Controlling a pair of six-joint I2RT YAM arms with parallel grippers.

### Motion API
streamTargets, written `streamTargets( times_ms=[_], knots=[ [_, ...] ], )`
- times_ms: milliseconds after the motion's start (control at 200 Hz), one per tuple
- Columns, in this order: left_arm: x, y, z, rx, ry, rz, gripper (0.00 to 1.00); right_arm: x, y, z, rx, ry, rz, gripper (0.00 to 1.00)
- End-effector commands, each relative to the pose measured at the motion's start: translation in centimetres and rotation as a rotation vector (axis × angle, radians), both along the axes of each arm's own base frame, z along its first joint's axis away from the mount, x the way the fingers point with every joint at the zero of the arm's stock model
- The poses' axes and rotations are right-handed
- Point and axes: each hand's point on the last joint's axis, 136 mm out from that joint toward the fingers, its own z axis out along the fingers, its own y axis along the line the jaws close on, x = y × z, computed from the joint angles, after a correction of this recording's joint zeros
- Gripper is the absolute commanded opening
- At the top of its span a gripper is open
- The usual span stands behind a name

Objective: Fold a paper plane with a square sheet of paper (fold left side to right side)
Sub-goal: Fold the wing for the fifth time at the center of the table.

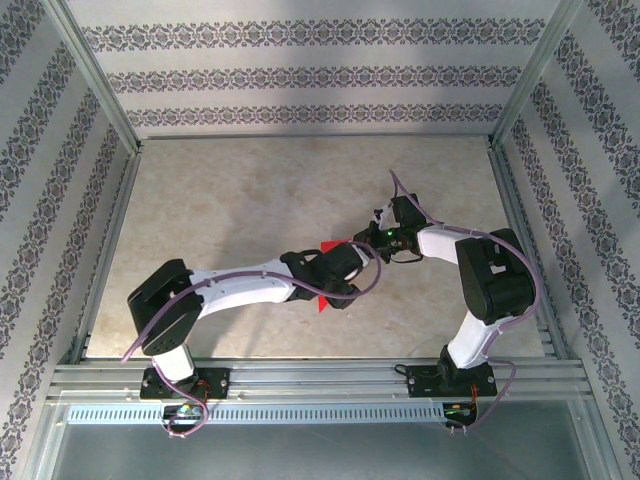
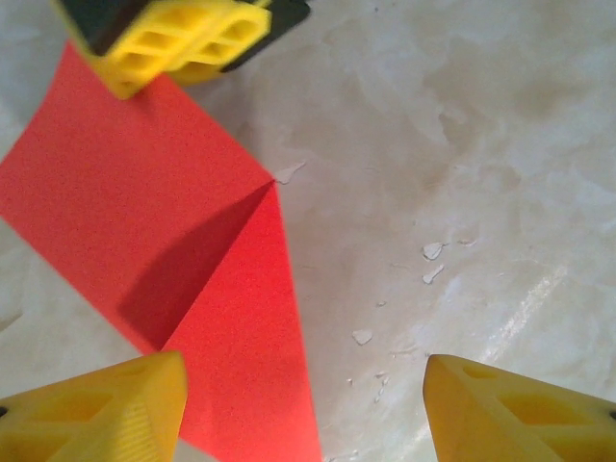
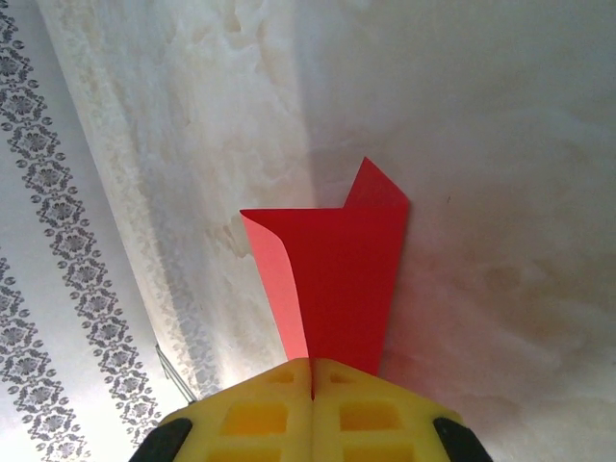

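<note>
The square sheet of paper [image 2: 144, 212] is bright red and partly folded, with a diagonal crease and one flap lying over another. It lies on the marble table near the middle [image 1: 322, 303]. My right gripper [image 3: 311, 366] is shut on one edge of the sheet [image 3: 351, 269], whose loose layer curls up on the left. Its yellow fingers [image 2: 183, 38] show at the top of the left wrist view. My left gripper [image 2: 303, 371] hovers open just above the sheet's pointed end, one finger over the red paper and the other over bare table. Both grippers meet over the paper [image 1: 360, 250].
Small white chips [image 2: 433, 252] dot the bare marble table [image 1: 250, 200] beside the sheet. Patterned walls and aluminium frame rails [image 1: 110, 250] bound the table on three sides. The two arms cross the near middle.
</note>
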Motion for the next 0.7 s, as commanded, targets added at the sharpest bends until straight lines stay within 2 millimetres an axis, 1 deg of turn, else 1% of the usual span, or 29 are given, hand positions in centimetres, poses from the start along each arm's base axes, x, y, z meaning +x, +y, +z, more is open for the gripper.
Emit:
streamTargets(
  times_ms=[0,145,265,360,580,695],
  knots=[
    [0.1,0.4,-0.6,0.111,-0.035,-0.005,0.67,0.5,0.2,0.2,-0.004,0.007,-0.007,0.00],
    [0.6,0.5,-1.9,0.201,-0.057,0.006,0.67,0.5,0.2,0.3,-0.003,0.005,-0.006,0.00],
    [0.7,0.7,-2.9,0.228,-0.072,0.020,0.66,0.6,0.3,0.3,-0.002,0.006,-0.007,0.00],
    [0.9,1.0,-3.6,0.241,-0.083,0.038,0.62,0.7,0.3,0.2,-0.001,0.008,-0.008,0.00],
    [1.1,1.2,-4.0,0.259,-0.104,0.054,0.53,0.6,0.3,0.0,-0.002,0.013,-0.008,0.00],
    [1.3,1.8,-4.4,0.285,-0.116,0.066,0.48,0.6,0.2,0.0,-0.004,0.010,-0.009,0.00]
  ],
)
